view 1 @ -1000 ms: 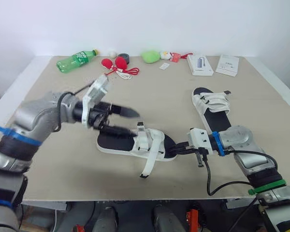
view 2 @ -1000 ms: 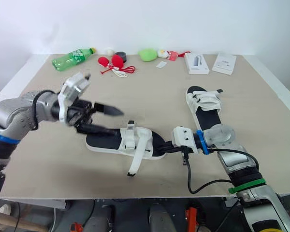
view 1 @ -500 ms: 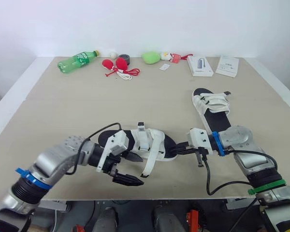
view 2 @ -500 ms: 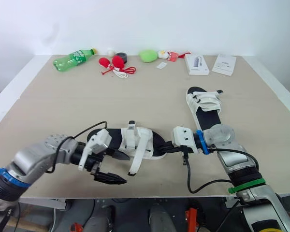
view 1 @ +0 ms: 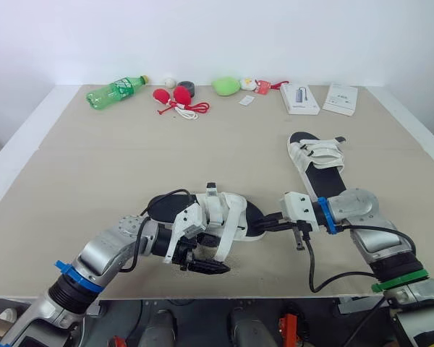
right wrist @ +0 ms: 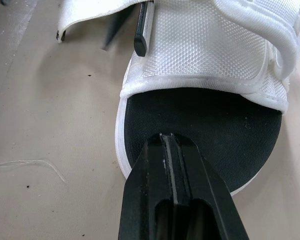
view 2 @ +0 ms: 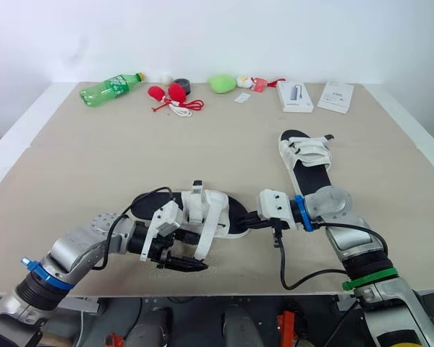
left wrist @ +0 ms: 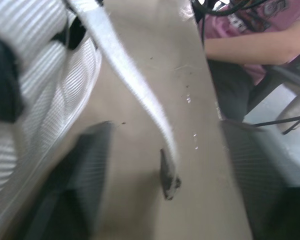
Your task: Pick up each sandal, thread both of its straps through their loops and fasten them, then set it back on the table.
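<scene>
The near sandal point(view 1: 215, 211), white straps on a black footbed, lies flat mid-table with one loose strap point(view 1: 225, 246) trailing toward the front edge. My left gripper point(view 1: 213, 253) is open and low over the table, one finger on each side of that strap's free end point(left wrist: 168, 181). My right gripper point(view 1: 269, 222) is shut, its tips resting on the black footbed point(right wrist: 200, 120) at the sandal's toe end. The second sandal point(view 1: 317, 163) lies further back on the right, apart from both grippers.
Along the far edge sit a green bottle point(view 1: 114, 90), red items with a cord point(view 1: 173, 97), a black roll point(view 1: 186, 87), a green lump point(view 1: 225, 84) and two white boxes point(view 1: 299, 97) point(view 1: 341, 97). A seated person's arm point(left wrist: 250, 40) shows beyond the table's front edge.
My left arm swung from above the sandal's heel down to the front edge, then in toward the loose strap, which its open fingers now straddle. The right arm and both sandals stayed put.
</scene>
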Available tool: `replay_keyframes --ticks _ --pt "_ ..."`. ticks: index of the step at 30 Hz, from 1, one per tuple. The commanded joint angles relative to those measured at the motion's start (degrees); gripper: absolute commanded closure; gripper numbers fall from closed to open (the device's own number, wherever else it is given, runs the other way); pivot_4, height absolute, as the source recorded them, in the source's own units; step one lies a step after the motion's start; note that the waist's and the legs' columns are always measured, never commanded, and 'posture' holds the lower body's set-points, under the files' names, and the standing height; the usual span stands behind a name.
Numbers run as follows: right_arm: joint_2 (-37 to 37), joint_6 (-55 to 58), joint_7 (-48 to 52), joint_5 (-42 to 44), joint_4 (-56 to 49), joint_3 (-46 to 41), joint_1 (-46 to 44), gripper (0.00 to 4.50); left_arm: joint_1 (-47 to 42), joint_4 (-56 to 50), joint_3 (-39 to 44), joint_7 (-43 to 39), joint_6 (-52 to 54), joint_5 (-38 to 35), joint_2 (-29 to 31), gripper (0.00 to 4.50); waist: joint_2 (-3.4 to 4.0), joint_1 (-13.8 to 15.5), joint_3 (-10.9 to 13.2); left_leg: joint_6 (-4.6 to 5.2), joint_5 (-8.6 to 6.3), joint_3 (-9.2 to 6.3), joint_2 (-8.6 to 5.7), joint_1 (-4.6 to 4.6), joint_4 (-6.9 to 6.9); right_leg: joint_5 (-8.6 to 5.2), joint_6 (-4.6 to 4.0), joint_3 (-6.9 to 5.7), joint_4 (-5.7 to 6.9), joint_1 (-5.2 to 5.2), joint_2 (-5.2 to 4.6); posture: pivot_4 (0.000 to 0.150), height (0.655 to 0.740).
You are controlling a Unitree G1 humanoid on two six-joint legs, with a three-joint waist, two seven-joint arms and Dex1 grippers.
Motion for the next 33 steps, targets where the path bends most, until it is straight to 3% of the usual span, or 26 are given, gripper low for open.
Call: replay_keyframes --ticks 1,5,13,19,25,33 --pt "-1.02 0.72 0.68 -2.31 0.00 1.50 1.80 4.50 0.10 -1.21 1.52 -1.55 1.62 -0.77 0.98 2.57 0.00 0.01 0.00 0.00 0.00 0.00 0.00 0.00 -0.01 -0.01 0.00 0.00 0.00 0.00 0.00 0.150 0.7400" --pt "-1.04 0.69 0.71 -2.40 -0.11 1.45 1.89 4.50 -0.73 -0.21 2.99 -4.02 5.57 -2.92 2.41 4.45 0.00 0.01 0.00 -0.01 -0.01 0.00 0.00 0.00 -0.04 -0.03 -0.01 0.00 -0.02 -0.01 0.00 0.150 0.7400" --pt "-0.82 0.25 0.76 -2.65 0.53 1.56 1.34 4.50 -6.03 2.49 7.41 -6.10 15.17 -9.19 1.60 4.45 0.00 0.00 0.00 -0.02 -0.02 -0.01 -0.01 -0.02 -0.05 -0.04 0.00 -0.02 -0.04 -0.03 -0.01 0.150 0.7400" --pt "-0.91 0.47 0.67 -2.61 0.40 1.46 1.42 4.50 -12.32 5.03 13.08 -6.79 25.70 -18.45 0.40 4.45 -0.01 -0.02 0.01 -0.04 -0.04 -0.03 -0.01 -0.04 -0.06 -0.06 0.02 -0.03 -0.06 -0.04 0.01 0.150 0.7400" --pt "-1.09 0.37 0.56 -2.77 0.77 1.34 1.33 4.50 -20.95 13.53 15.73 1.31 26.10 -15.68 -6.64 4.45 -0.02 -0.01 0.01 -0.04 -0.03 -0.02 -0.06 -0.04 -0.01 -0.02 0.10 -0.03 -0.11 0.01 -0.04 0.150 0.7400" --pt "-0.97 0.57 0.24 -2.86 0.81 1.46 0.88 4.50 -22.03 15.68 9.76 0.75 25.48 -10.90 -9.20 4.45 -0.02 -0.05 0.01 -0.07 -0.06 -0.04 -0.07 -0.05 -0.09 0.10 0.35 -0.03 -0.11 -0.01 -0.03 0.150 0.7400"
